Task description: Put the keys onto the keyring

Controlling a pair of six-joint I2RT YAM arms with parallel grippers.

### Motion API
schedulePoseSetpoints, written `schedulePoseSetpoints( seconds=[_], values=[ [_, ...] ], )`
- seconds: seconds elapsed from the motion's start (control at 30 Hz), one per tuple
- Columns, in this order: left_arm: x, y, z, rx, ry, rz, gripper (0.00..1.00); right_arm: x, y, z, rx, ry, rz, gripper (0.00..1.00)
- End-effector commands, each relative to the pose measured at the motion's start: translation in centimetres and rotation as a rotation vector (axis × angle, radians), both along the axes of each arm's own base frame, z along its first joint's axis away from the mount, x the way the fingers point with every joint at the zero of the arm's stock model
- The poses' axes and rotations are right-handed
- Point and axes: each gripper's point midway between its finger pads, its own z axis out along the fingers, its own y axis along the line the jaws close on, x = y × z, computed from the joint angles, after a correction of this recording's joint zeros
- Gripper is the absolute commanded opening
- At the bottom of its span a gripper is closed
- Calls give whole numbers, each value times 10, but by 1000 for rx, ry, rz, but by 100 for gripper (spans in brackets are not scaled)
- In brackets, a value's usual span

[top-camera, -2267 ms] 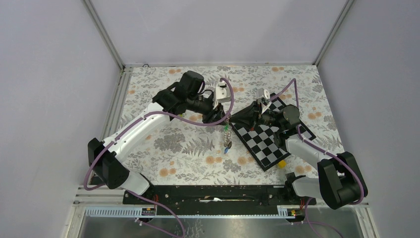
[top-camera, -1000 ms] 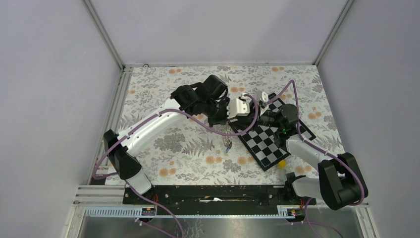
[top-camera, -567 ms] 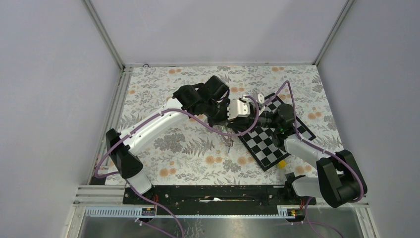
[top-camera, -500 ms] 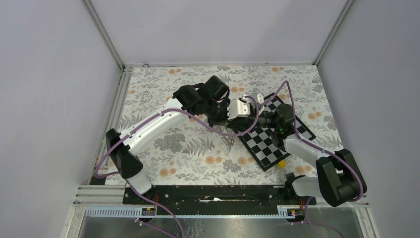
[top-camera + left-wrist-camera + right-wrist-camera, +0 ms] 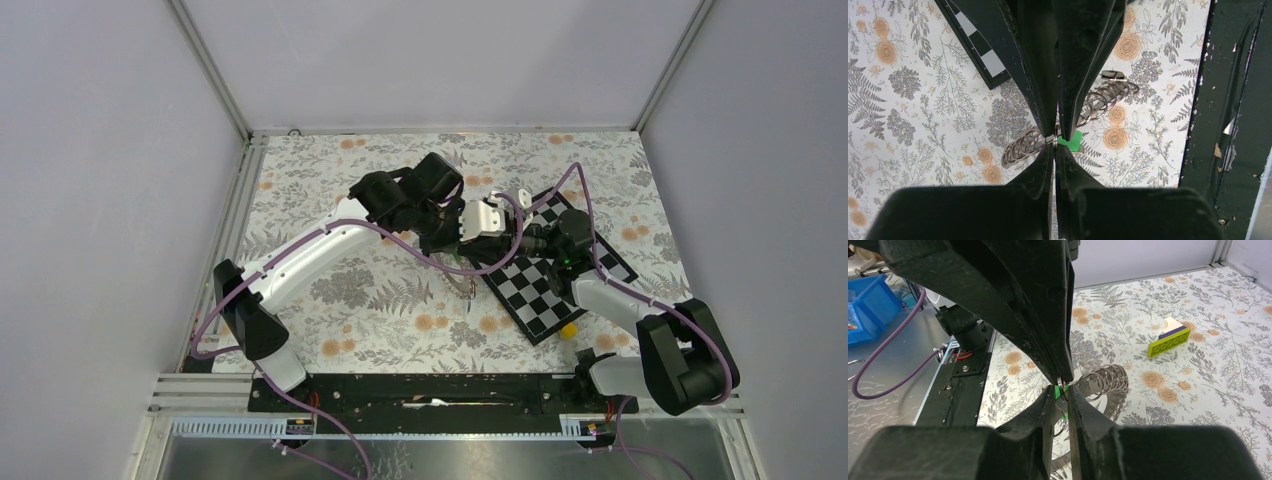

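Note:
The keyring (image 5: 466,284), a chain of silver rings, hangs between my two grippers above the flowered mat. In the left wrist view it runs as a ring coil (image 5: 1023,146) under the fingers, with a bright green key (image 5: 1071,140) on it and a dark key (image 5: 1112,75) at its far end. My left gripper (image 5: 472,243) is shut on one ring at its tips (image 5: 1054,146). My right gripper (image 5: 497,243) meets it tip to tip and is slightly open around the same ring (image 5: 1062,388), with the green key (image 5: 1056,391) just behind it. The blue key is not clearly visible.
A black-and-white checkerboard (image 5: 552,288) lies at the right under the right arm, with a small yellow block (image 5: 568,330) at its near corner. A yellow-green toy brick lies on the mat. The black base rail (image 5: 430,388) runs along the near edge.
The left gripper closed on the hanging chain. The right gripper then moved left to meet it tip to tip. In the last half second the chain's lower end shifted slightly.

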Motion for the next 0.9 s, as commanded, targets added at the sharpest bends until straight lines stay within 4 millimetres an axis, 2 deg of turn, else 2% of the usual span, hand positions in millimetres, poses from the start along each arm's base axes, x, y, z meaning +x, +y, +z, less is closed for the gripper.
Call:
schedulePoseSetpoints(
  seconds=[0.0, 0.13, 0.27, 0.37, 0.43, 0.5, 0.57, 0.67, 0.87],
  values=[
    [4, -12, 21, -85, -47, -13, 0, -1, 4, 17, 31, -61, 18, 22],
    [4, -12, 18, -80, -40, -13, 0, -2, 4, 20, 41, -53, 19, 18],
    [3, -13, 18, -82, -39, -15, 0, -2, 4, 25, 52, -53, 18, 0],
    [4, -13, 21, -105, -46, -10, 0, -1, 3, 29, 62, -56, 2, 0],
    [5, -12, 26, -142, -45, -5, 12, 0, 1, 36, 77, -57, -7, 0],
    [7, -8, 33, -198, -32, 3, 28, 0, -1, 42, 98, -48, -11, 0],
    [9, -4, 40, -264, -8, 11, 39, -1, -2, 48, 117, -46, -15, 0],
    [10, 1, 50, -352, 17, 18, 44, 0, -5, 54, 135, -44, -21, 0],
    [10, 7, 53, -417, 74, 25, 46, -2, -6, 59, 150, -46, -22, 0]
  ],
)
